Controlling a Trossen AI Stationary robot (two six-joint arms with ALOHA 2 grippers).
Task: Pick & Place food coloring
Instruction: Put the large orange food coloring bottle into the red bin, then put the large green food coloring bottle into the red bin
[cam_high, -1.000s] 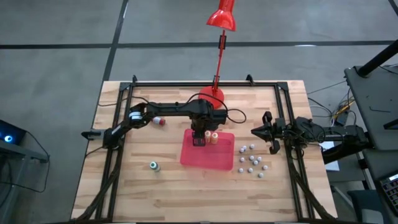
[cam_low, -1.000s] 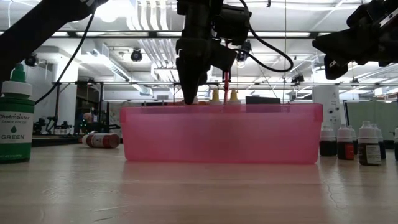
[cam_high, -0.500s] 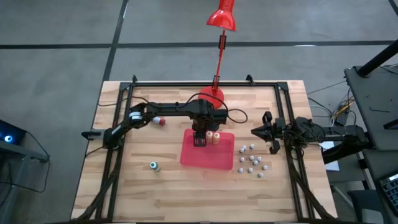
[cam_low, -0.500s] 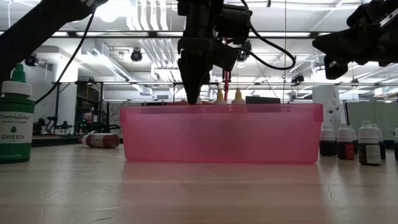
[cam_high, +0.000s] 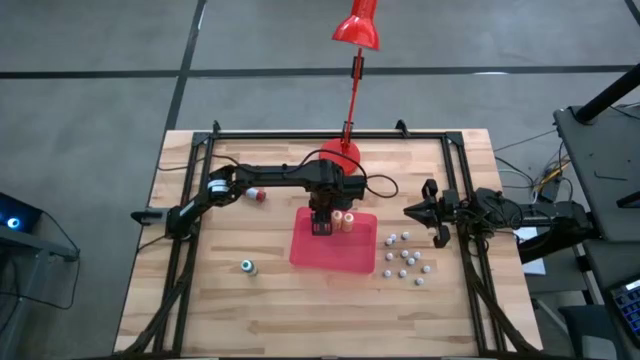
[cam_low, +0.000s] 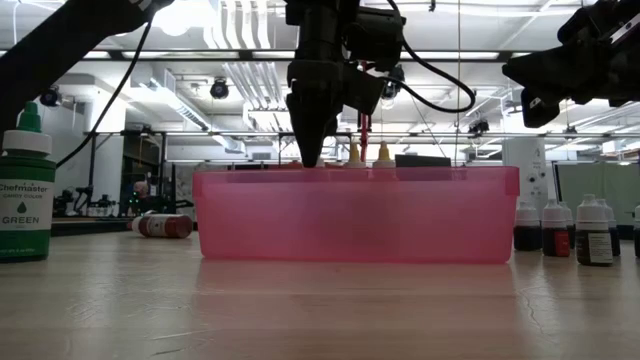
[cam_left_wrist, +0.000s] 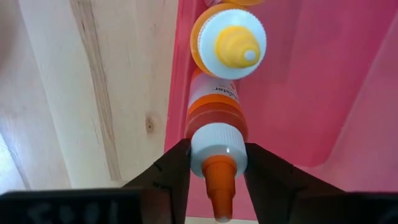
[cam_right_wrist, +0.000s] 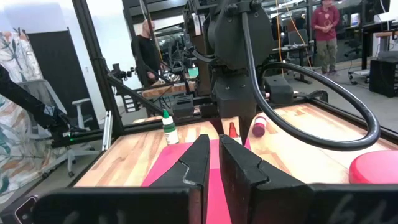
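Orange-capped pale plastic bottle (cam_left_wrist: 216, 142): I see it upright between my left gripper (cam_left_wrist: 214, 169) fingers, inside the translucent red tray (cam_left_wrist: 323, 93).
Grip: I read the jaws as flanking its white collar, loosening; release unconfirmed.

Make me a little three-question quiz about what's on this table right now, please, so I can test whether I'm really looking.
1. True or false: the left gripper is over the red tray, its fingers either side of an orange-capped bottle.
2. Where does the green-capped bottle stand? A) in the tray B) on the wood to the tray's left C) among the grey beads
3. Fill in: the red-capped bottle lies on its ___ on the table.

Key: 1 true; 2 B; 3 side. The right gripper waits shut near the table's right edge.
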